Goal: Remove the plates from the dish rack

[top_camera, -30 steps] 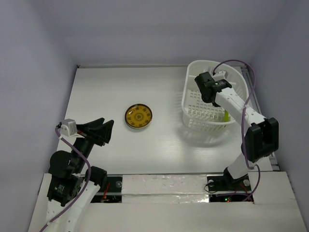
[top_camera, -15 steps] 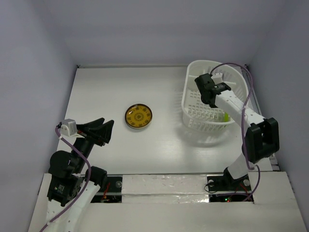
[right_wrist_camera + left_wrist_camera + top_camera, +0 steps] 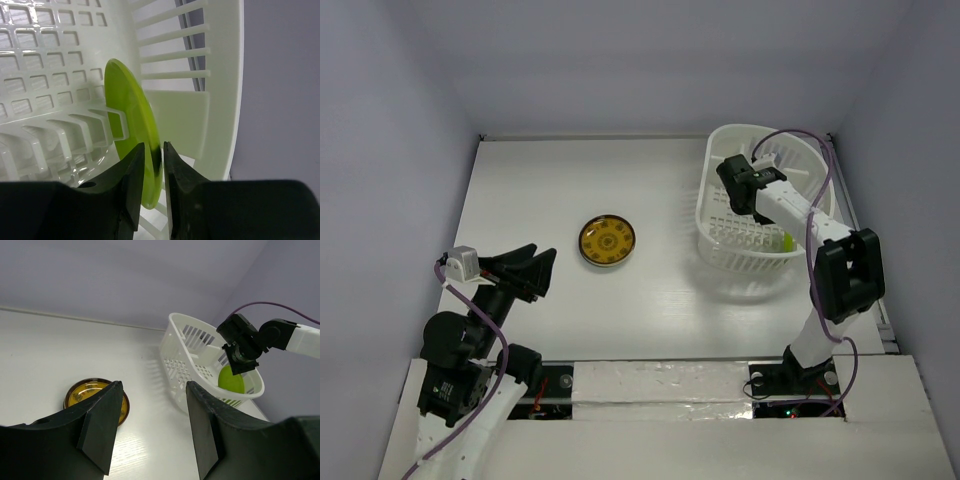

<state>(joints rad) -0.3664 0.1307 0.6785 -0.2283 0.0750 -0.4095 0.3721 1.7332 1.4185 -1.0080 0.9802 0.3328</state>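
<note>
The white dish rack (image 3: 716,215) stands at the back right of the table. A lime green plate (image 3: 131,112) stands on edge in its slots, near the rack's end wall (image 3: 220,55). My right gripper (image 3: 154,146) reaches down into the rack (image 3: 176,322), its jaws pinched on either side of the green plate's rim (image 3: 231,380). An amber-yellow plate with a dark rim (image 3: 607,241) lies flat on the table's middle. My left gripper (image 3: 154,385) hovers open and empty near the front left, short of the amber plate (image 3: 82,392).
The table (image 3: 550,180) is boxed in by pale walls at the back and on both sides. The right arm's purple cable (image 3: 790,135) arcs over the rack's far rim.
The right gripper has moved a little further into the rack and its jaws have narrowed onto the green plate's rim. The left arm has not moved.
</note>
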